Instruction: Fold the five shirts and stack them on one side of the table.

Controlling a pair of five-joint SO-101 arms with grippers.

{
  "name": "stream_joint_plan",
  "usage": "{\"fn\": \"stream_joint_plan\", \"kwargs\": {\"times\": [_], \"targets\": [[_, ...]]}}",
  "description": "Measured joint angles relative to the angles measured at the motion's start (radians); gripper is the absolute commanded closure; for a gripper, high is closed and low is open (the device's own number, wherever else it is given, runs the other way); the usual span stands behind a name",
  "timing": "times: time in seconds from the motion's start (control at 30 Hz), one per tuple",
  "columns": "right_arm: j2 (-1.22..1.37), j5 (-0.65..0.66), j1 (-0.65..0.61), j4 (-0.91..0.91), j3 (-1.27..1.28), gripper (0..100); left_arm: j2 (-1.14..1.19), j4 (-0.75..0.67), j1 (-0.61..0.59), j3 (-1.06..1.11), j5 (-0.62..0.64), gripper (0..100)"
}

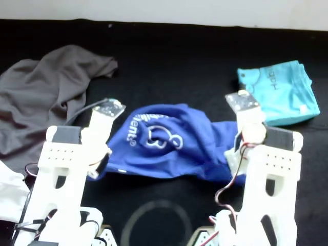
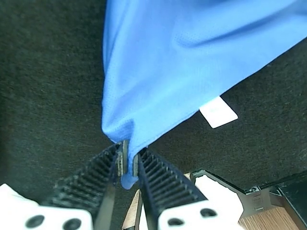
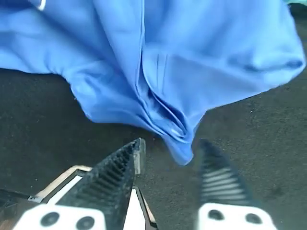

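A blue shirt (image 1: 164, 142) with white print lies spread between the two arms on the black table (image 1: 169, 56). My left gripper (image 2: 128, 163) is shut on a corner of the blue shirt (image 2: 182, 62); a white tag (image 2: 218, 112) hangs off its hem. My right gripper (image 3: 170, 155) is open, with a bunched fold of the blue shirt (image 3: 172, 72) hanging just between its fingertips, not pinched. In the high view the left arm (image 1: 66, 164) stands at the shirt's left edge, the right arm (image 1: 261, 154) at its right edge.
A folded turquoise shirt (image 1: 279, 92) lies at the back right. A crumpled grey shirt (image 1: 46, 97) covers the back left. A white garment (image 1: 10, 197) shows at the front left edge. A pale ring mark (image 1: 156, 223) is on the cloth near the front.
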Motion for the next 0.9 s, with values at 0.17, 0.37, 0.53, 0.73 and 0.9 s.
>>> {"fn": "stream_joint_plan", "kwargs": {"times": [0.17, 0.37, 0.53, 0.73, 0.9], "targets": [[0.003, -0.078, -0.008, -0.058, -0.017, 76.9, 0.000, -0.026, 0.000, 0.000, 0.000, 99], [0.249, -0.158, -0.186, -0.118, -0.017, 76.9, 0.000, -0.051, 0.000, 0.000, 0.000, 99], [0.503, -0.164, -0.190, -0.186, -0.017, 77.1, 0.000, -0.051, 0.000, 0.000, 0.000, 99], [0.551, -0.140, -0.097, -0.140, -0.020, 77.1, 0.000, -0.051, 0.000, 0.000, 0.000, 99], [0.427, -0.115, -0.005, -0.026, -0.015, 77.1, 0.000, -0.051, 0.000, 0.000, 0.000, 99]]}}
